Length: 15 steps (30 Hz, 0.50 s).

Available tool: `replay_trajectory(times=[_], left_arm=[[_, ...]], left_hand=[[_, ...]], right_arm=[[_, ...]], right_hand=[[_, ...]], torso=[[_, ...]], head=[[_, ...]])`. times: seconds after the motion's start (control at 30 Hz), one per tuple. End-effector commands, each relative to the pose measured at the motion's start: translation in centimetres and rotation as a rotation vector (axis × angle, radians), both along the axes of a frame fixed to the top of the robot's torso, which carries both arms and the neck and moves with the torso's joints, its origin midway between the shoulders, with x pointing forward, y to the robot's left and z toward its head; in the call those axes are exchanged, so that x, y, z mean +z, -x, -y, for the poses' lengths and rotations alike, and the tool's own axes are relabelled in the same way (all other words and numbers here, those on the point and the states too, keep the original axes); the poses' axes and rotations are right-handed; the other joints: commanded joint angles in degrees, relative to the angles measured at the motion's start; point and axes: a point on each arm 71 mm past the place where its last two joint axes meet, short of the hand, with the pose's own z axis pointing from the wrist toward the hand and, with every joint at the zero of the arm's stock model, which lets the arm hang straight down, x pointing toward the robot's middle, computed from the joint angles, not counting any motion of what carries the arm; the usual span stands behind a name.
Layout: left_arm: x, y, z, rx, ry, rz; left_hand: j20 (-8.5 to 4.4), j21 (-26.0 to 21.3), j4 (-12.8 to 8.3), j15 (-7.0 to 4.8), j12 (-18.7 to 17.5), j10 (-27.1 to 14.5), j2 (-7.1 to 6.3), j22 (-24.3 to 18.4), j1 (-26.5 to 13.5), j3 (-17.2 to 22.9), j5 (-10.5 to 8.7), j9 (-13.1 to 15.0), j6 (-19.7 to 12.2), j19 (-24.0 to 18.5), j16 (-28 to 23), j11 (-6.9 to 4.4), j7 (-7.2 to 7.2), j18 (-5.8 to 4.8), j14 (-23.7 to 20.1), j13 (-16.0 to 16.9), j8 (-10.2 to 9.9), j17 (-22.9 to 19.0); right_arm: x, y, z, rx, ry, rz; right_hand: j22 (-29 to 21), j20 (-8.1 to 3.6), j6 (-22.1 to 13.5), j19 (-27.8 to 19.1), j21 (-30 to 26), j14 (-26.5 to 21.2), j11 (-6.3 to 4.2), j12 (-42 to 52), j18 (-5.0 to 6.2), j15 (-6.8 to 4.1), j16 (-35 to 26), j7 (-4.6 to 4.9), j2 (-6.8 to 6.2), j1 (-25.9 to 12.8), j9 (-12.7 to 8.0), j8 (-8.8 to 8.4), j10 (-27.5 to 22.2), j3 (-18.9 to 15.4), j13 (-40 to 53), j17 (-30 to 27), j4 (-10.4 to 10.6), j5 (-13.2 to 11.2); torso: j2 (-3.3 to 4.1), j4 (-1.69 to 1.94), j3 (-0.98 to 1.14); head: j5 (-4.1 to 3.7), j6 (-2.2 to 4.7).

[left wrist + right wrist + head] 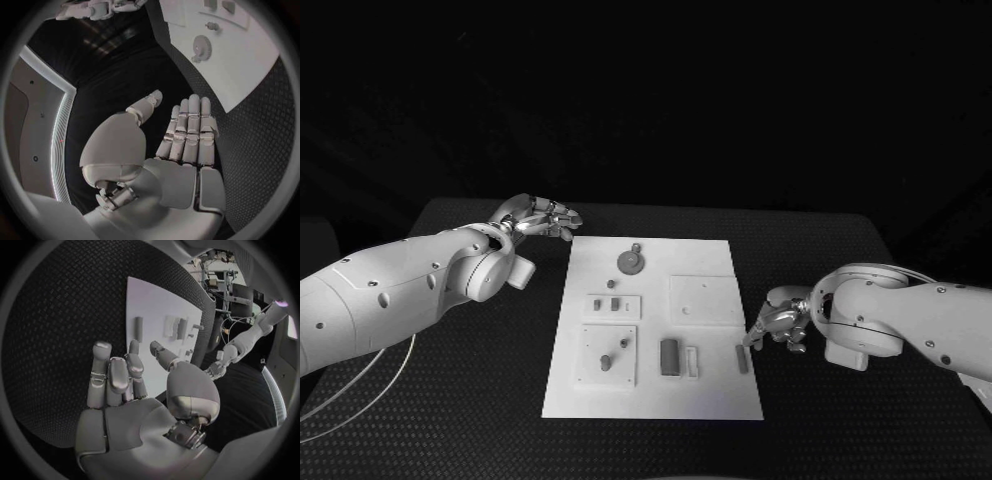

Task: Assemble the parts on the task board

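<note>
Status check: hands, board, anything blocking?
Left hand open, off the task board's far left corner. Right hand open, beside its right edge. Parts lying on the board, none held. Nothing in the way.

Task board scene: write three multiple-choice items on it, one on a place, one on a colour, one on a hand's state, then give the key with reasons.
1. Where does the left hand sit?
A. off the task board's far left corner
B. on the board's middle
C. off the board's near right corner

2. What colour is the task board?
A. black
B. white
C. striped

3. What is the state of the right hand?
A. holding the round gear-like part
B. pressing the small bar part
C. holding nothing, fingers apart

Key: 1 A, the head view shows it beside that corner, over the black table. 2 B, the plate is plainly white. 3 C, the right wrist view shows a bare palm.
</note>
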Motion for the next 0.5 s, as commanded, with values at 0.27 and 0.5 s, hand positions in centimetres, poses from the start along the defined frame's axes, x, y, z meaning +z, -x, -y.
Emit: replay_trajectory(times=[0.27,0.5], left_arm=[[0.1,0.0,0.2,-0.019,0.010,0.002],[0.1,0.0,0.2,-0.019,0.011,0.000]], left_hand=[[0.14,0.00,0.43,0.10,0.13,-0.48,-0.07,-0.06,-0.52,-0.05,-0.26,0.00,-0.38,0.09,-0.29,-0.08,0.11,-0.34,0.36,-0.08,0.36,0.11],[0.14,0.00,0.45,0.10,0.13,-0.48,-0.05,-0.07,-0.53,-0.07,-0.26,-0.01,-0.40,0.08,-0.32,-0.07,0.12,-0.34,0.37,-0.09,0.36,0.14]], right_arm=[[-2.0,1.1,-0.3,0.048,0.080,-0.036],[-2.2,1.0,-1.1,0.067,0.080,-0.026]], right_hand=[[1.08,0.04,0.60,-0.30,0.31,0.12,-0.04,0.30,1.24,0.14,0.23,0.14,-0.06,-0.78,0.13,-0.11,0.61,-0.27,0.08,-0.07,-0.05,0.05],[1.07,0.08,0.65,-0.31,0.31,0.12,-0.06,0.33,1.24,0.12,0.25,0.13,-0.14,-1.05,0.13,-0.15,0.69,-0.27,0.10,-0.11,0.12,0.05]], torso=[[0.05,0.01,0.00],[0.04,0.03,-0.08]], head=[[-0.12,-0.17],[-0.16,-0.36]])
